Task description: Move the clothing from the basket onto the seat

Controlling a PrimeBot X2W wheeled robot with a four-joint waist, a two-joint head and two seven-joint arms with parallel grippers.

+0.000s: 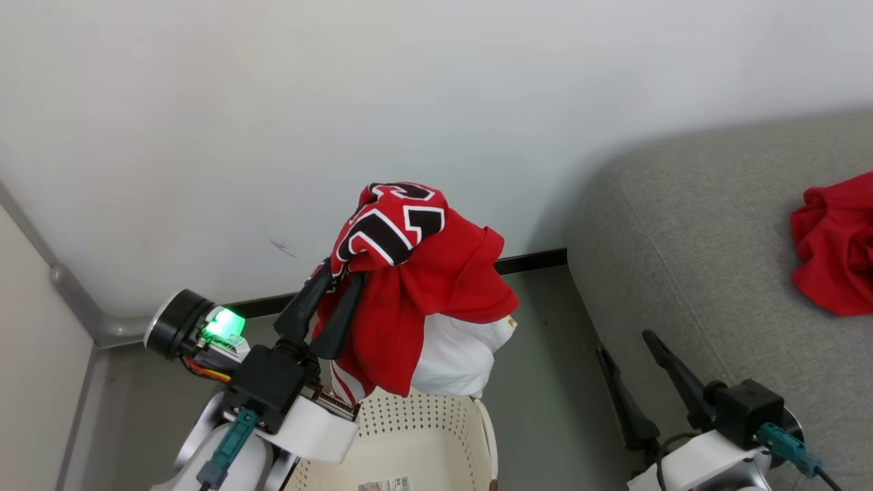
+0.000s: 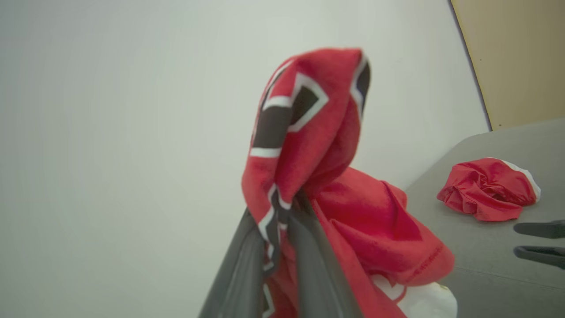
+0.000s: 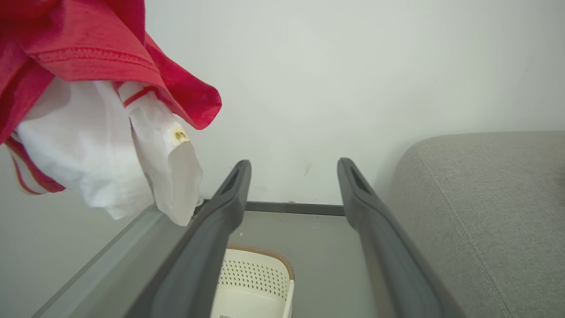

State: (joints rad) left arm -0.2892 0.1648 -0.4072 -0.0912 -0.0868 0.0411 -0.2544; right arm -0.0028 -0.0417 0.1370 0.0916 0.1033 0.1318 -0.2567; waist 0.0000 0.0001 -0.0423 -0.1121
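My left gripper (image 1: 344, 273) is shut on a red garment with black-and-white lettering (image 1: 409, 273), held high above the cream basket (image 1: 436, 423); white cloth (image 1: 453, 358) hangs from the same bundle. The left wrist view shows that garment (image 2: 318, 168) draped over my shut fingers (image 2: 247, 260). Another red garment (image 1: 835, 249) lies crumpled on the grey seat (image 1: 689, 225) at the right, the same garment (image 2: 487, 190) on the seat (image 2: 485, 247) in the left wrist view. My right gripper (image 1: 624, 341) is open and holds nothing, low beside the seat's front; its fingers (image 3: 229, 194) frame the basket (image 3: 256, 282).
A pale wall (image 1: 341, 102) with a dark skirting strip (image 1: 532, 260) stands close behind the basket. Grey floor (image 1: 545, 382) lies between basket and seat. A wall corner and pipe (image 1: 75, 300) bound the left side. A paper label (image 1: 385, 484) shows on the basket's bottom.
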